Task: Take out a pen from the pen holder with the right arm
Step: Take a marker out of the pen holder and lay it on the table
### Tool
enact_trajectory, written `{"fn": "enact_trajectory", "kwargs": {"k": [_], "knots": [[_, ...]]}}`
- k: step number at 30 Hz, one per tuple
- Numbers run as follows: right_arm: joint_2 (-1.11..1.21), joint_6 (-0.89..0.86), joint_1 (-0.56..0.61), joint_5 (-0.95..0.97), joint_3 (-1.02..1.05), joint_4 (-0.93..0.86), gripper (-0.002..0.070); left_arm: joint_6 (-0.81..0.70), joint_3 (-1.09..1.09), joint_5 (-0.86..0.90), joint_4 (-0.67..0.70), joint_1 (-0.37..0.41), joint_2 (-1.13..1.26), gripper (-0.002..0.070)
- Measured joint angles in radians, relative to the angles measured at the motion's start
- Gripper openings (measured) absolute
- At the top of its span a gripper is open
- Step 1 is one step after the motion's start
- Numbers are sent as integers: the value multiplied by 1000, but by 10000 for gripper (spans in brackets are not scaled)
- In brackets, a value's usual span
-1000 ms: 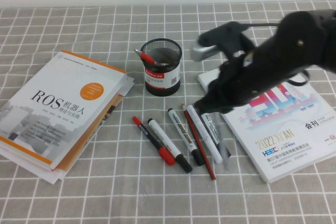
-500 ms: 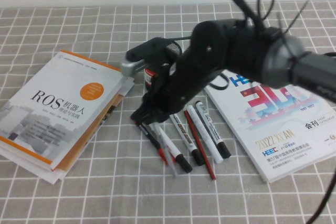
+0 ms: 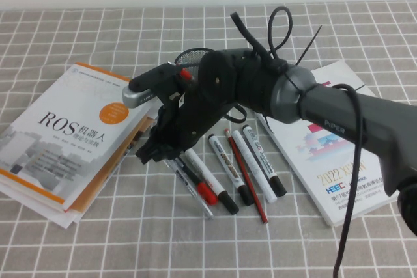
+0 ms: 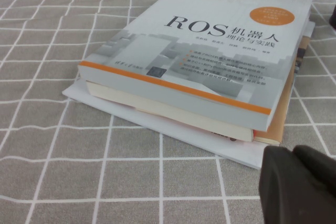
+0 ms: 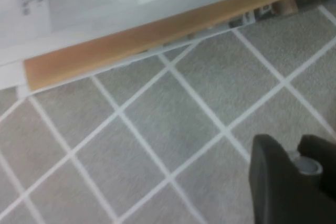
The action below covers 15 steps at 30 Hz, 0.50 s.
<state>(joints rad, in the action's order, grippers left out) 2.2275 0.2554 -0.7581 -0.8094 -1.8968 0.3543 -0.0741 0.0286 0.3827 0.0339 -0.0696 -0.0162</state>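
A: Where is the R gripper [image 3: 148,153]?

B: Low over the grey checked cloth [image 3: 98,239], between the ROS book [image 3: 78,128] and the row of loose pens [image 3: 244,164]. The R arm [image 3: 313,105] reaches across the table from the right side.

A: And its fingers?

B: Nearly together, pinching a pen [image 5: 307,166]. In the wrist view only a grey round end shows between them, so it is probably a pen, not for sure.

A: The pen holder [image 3: 194,54]?

B: Black mesh, upright, at the far side, mostly hidden behind the arm. A red pen [image 3: 184,74] shows at its rim. The gripper is well apart from it, on the near side.

A: Sth else on the table?

B: A booklet [image 3: 339,174], just right of the loose pens.

A: L gripper [image 4: 294,153]?

B: Seen only by its own wrist cam. It is low, near a corner of the ROS book stack, fingers pressed together.
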Motion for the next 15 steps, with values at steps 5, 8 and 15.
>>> {"fn": "enact_trajectory", "kwargs": {"k": [5,8,15], "knots": [[21,0,2,30,-2,2,88,0,0,0,0,0,0,-3],[29,0,9,41,-2,2,171,0,0,0,0,0,0,-3],[28,0,18,45,-2,-33,259,0,0,0,0,0,0,-3]]}}
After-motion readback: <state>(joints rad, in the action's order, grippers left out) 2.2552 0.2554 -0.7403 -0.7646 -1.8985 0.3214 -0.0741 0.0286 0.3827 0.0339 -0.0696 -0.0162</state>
